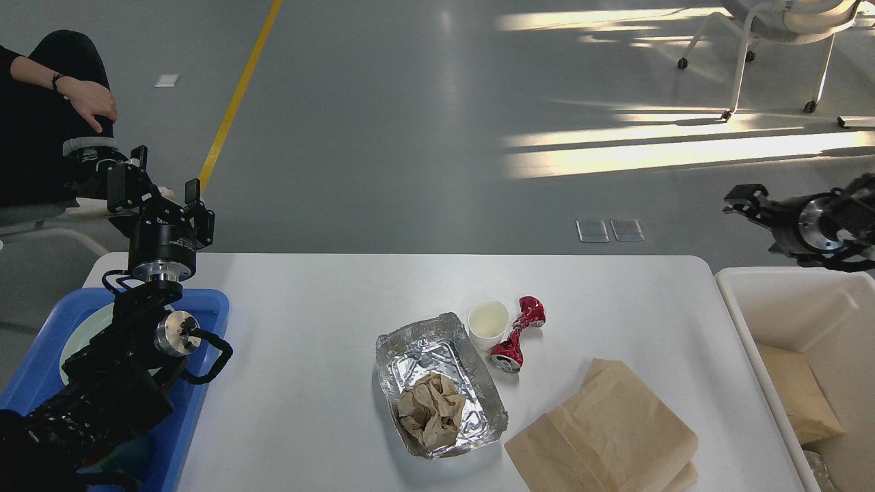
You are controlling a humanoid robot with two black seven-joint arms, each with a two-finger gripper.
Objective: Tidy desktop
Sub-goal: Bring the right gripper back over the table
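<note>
Your left jaws point(166, 193) stand open and empty above the desk's point(328, 287) far-left corner; whether your right jaws point(742, 201) are parted, you cannot tell; they hover over the white bin point(731, 287); reaching inward risks toppling the paper cup point(488, 323) against the crushed can point(516, 335); the far edge offers room.

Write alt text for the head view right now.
A white desktop holds a foil tray with crumpled paper, a cup, a crushed red can and a brown bag; both grippers, left and right, hang open.
</note>
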